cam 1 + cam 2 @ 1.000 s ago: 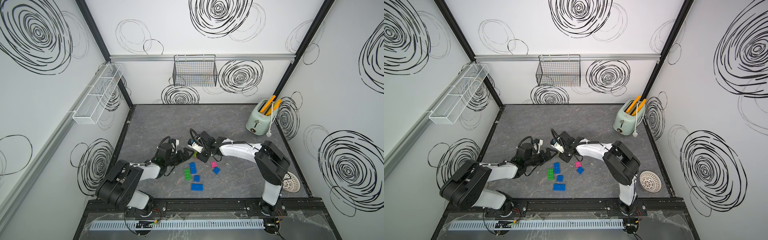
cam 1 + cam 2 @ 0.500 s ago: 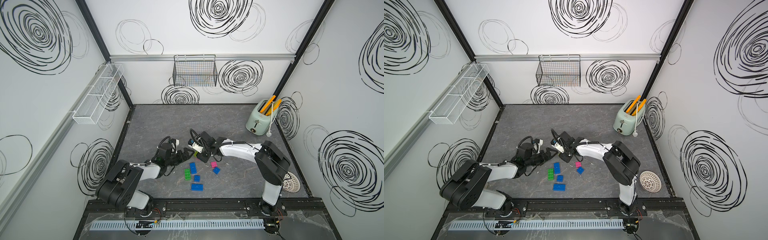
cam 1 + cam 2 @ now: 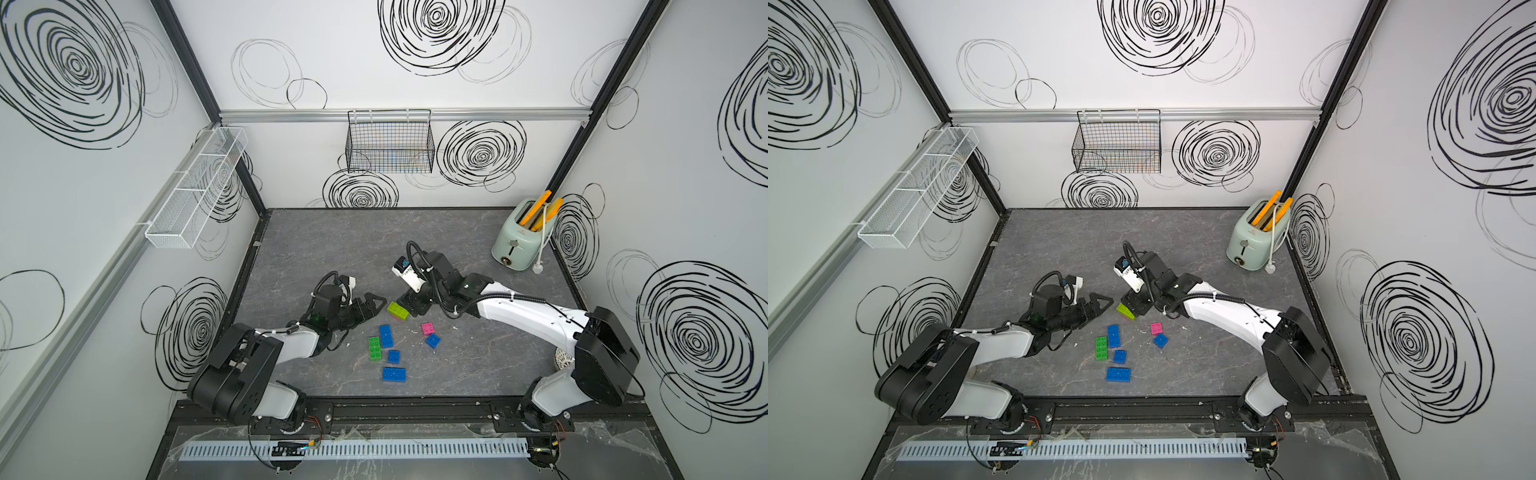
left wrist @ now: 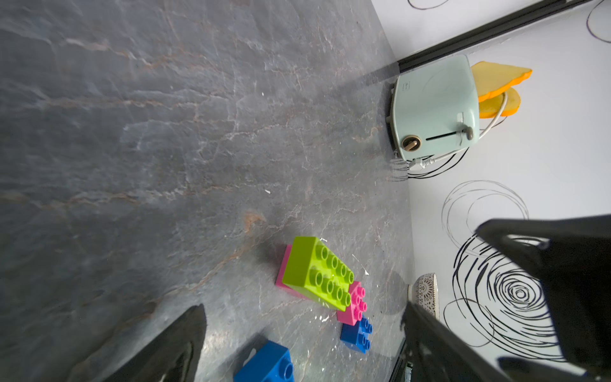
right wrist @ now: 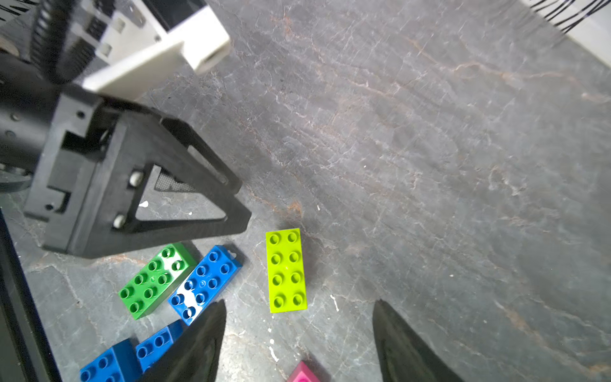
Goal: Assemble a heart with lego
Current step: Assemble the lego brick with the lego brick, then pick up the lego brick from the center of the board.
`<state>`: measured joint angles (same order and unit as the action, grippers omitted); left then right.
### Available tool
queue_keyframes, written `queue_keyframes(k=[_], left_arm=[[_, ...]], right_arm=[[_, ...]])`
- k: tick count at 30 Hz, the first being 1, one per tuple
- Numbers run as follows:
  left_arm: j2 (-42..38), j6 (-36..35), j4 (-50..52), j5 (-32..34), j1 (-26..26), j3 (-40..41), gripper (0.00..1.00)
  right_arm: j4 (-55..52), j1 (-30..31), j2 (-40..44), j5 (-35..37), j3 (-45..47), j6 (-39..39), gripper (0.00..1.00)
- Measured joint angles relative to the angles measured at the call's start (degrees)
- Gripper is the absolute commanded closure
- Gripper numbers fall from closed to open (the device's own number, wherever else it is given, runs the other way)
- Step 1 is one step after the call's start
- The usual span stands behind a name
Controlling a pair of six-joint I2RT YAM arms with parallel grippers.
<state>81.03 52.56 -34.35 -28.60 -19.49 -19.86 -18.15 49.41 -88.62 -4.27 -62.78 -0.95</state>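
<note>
We find right hand (image 3: 408,305) and left hand (image 3: 372,308) open, empty; lime brick (image 4: 317,274) sits on pink brick (image 4: 281,268), presumably starting the heart's tip.

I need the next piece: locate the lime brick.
In both top views the lime brick sits mid-table atop a pink brick, between the left gripper and the right gripper, closer to the right one.
</note>
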Motion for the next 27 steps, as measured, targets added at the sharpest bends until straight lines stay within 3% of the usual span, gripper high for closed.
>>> queue_keyframes(k=[6,12,19,27], left_arm=[[-8.57,0.46,5.01,3.23,5.75,1.75,0.03],[-16.92,0.57,11.23,4.87,11.98,1.9,0.03],[-21.7,0.44,14.84,3.87,16.94,2.89,0.03],[-22.29,0.42,15.26,2.25,17.94,4.07,0.03]], right_arm=[[-2.6,7.13,-4.24,0.39,0.0,6.29,0.28],[-4.22,12.94,-10.88,1.42,-1.49,12.72,0.38],[-4.63,14.16,-16.61,3.98,-3.69,17.68,0.45],[-4.79,14.27,-17.99,5.62,-5.35,19.47,0.5]])
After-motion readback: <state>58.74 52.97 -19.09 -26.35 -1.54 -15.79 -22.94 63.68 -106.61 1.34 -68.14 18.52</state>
